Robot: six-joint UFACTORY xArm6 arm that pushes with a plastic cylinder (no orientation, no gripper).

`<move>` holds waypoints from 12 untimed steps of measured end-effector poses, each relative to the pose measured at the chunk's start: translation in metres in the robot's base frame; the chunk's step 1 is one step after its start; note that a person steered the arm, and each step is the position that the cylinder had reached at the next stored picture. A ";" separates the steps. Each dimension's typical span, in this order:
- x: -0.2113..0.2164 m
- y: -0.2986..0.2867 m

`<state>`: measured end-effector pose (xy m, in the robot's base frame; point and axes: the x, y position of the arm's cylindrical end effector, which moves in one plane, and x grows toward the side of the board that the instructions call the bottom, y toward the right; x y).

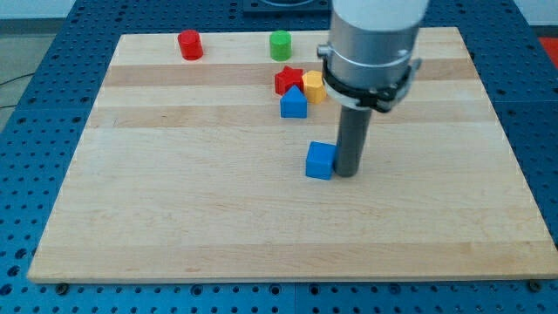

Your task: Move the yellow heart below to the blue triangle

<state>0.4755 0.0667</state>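
blue cube (320, 161) touches my tip (346, 174); yellow heart (313, 86) well above.

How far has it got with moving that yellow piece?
Nothing looks done: the yellow block sits beside the red star, behind and to the right of the blue triangle, not below it. My tip rests against the blue cube, away from yellow. The whole push remains.
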 end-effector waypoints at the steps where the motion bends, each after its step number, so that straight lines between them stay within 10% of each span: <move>1: -0.036 -0.008; 6: -0.146 0.063; 9: -0.064 0.024; 12: -0.085 -0.025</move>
<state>0.3908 0.0418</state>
